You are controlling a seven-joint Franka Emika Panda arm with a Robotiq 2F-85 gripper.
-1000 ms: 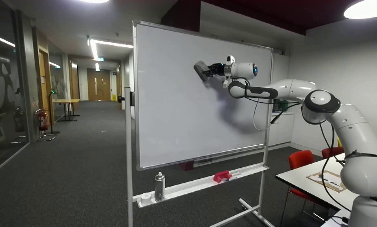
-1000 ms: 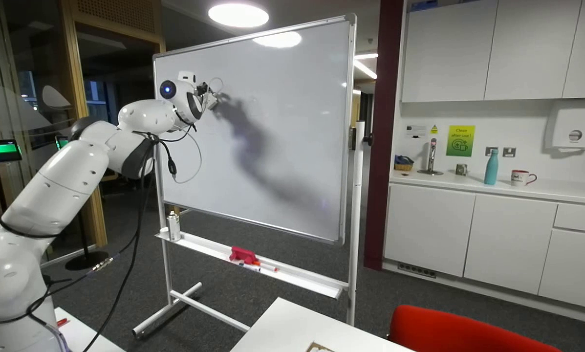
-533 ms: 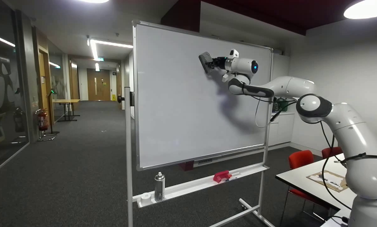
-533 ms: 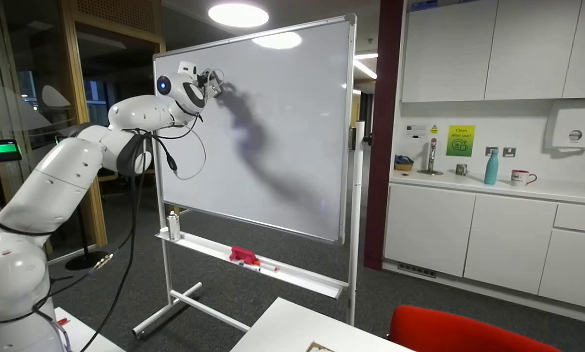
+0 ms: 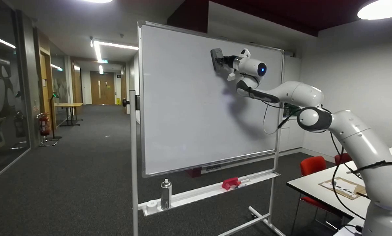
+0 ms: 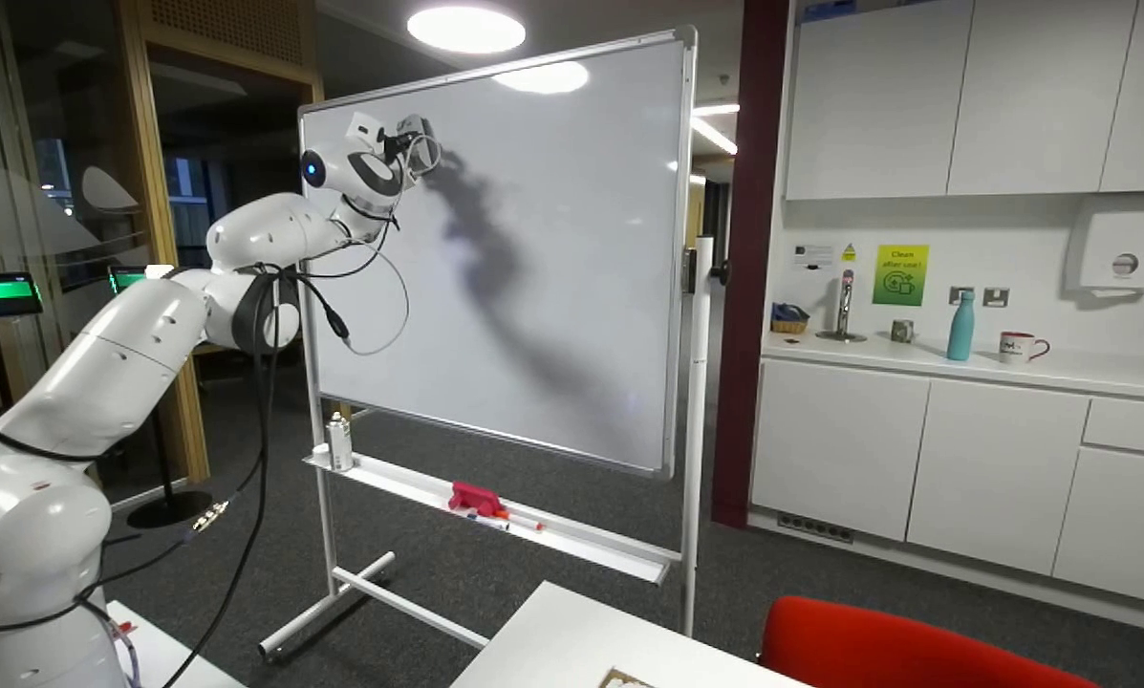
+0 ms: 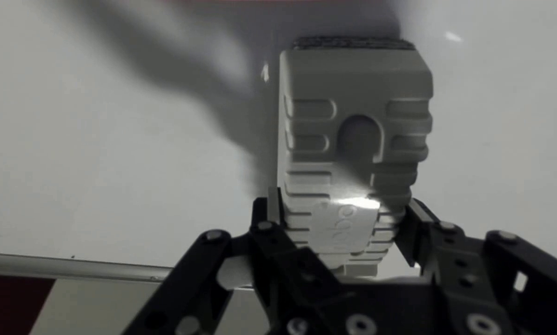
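The tool (image 7: 342, 216) is clamped on a grey whiteboard eraser (image 7: 355, 144), its fingers (image 7: 274, 207) bearing on the two long sides near the lower end as seen in the wrist view. The ribbed back of the eraser faces the wrist view, with embossed lettering between the fingers; a dark felt pad (image 7: 352, 43) shows beyond the far end. In both exterior views the eraser is located at the upper part of the whiteboard (image 5: 189, 114), its long axis near upright and slightly tilted. Full contact between pad and board cannot be confirmed. The robot arm (image 5: 363, 137) extends to the eraser from the robot base. A white ledge (image 5: 199, 196) runs beneath the board and carries a white roll (image 5: 152, 206), an upright spray can (image 5: 166, 195) just beside it and, well apart from both, a red holder-like item (image 5: 229, 184) with markers (image 6: 488, 522) near it. A red chair (image 5: 313, 166) stands beside a white bench (image 5: 304, 183).
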